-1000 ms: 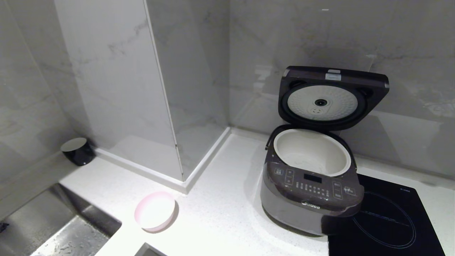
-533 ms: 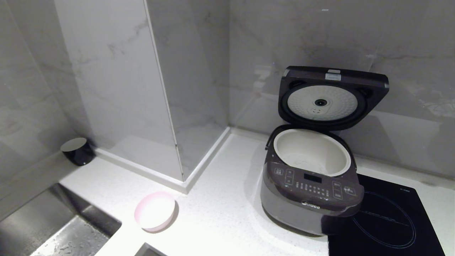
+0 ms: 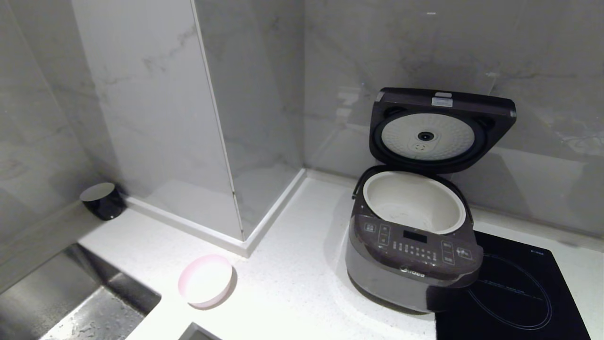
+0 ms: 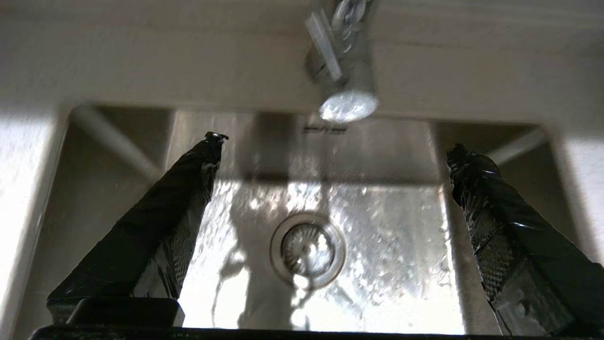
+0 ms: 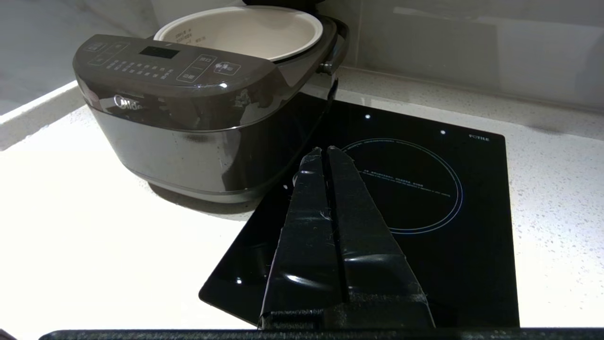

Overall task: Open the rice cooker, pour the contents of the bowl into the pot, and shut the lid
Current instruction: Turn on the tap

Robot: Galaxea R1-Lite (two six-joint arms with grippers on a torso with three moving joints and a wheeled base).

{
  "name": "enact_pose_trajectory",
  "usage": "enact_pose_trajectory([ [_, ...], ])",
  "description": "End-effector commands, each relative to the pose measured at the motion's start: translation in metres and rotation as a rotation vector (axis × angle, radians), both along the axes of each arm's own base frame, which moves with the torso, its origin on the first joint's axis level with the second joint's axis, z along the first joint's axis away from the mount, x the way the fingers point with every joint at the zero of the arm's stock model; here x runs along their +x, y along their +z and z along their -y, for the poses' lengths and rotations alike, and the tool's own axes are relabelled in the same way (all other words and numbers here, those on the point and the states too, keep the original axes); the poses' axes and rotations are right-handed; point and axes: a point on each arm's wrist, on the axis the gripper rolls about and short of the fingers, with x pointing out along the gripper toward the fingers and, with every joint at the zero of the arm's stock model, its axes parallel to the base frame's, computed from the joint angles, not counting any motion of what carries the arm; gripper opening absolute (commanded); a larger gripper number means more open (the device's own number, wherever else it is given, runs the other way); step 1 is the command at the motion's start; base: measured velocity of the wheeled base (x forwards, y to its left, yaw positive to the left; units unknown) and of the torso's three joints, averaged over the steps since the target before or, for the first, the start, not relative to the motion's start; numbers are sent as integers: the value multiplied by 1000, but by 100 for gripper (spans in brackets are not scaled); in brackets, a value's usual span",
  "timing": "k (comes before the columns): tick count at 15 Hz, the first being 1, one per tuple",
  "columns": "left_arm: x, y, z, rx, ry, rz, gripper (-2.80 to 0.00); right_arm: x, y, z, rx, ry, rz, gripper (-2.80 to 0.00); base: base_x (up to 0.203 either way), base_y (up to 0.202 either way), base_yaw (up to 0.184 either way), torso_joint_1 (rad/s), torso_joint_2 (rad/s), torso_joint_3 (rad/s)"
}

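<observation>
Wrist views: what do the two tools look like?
Both look alike: the left tool and right tool each have two long fingers tapering to narrow tips, wrapped in glossy, wrinkled black tape. The left's fingers show dimpled inner pads. No cables or markings are visible.

rice cooker [image 3: 413, 264]: dark grey-brown | pot [image 3: 414, 202]: cream-white | bowl [image 3: 205, 280]: pale pink, white inside | hob [image 3: 514, 293]: black, blue ring | surface [image 3: 292, 283]: white speckled
</observation>
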Motion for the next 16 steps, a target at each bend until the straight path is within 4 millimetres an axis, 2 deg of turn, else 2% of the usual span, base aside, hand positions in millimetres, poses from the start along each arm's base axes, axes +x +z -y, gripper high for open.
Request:
enact_pose_trajectory([
  [1,-5,-5,0,-20,12,-9,0,0,0,0,0,0,0,-280,0,0,0,0,0,0],
  [10,-7,4,11,-66,3,-42,0,0,0,0,0,0,0,-280,0,0,0,0,0,0],
  [14,-5,-17,4,-142,12,-80,0,0,0,0,0,0,0,-280,0,0,0,0,0,0],
  [16,-1,-20,-4,-128,12,-76,0,0,0,0,0,0,0,-280,0,0,0,0,0,0],
])
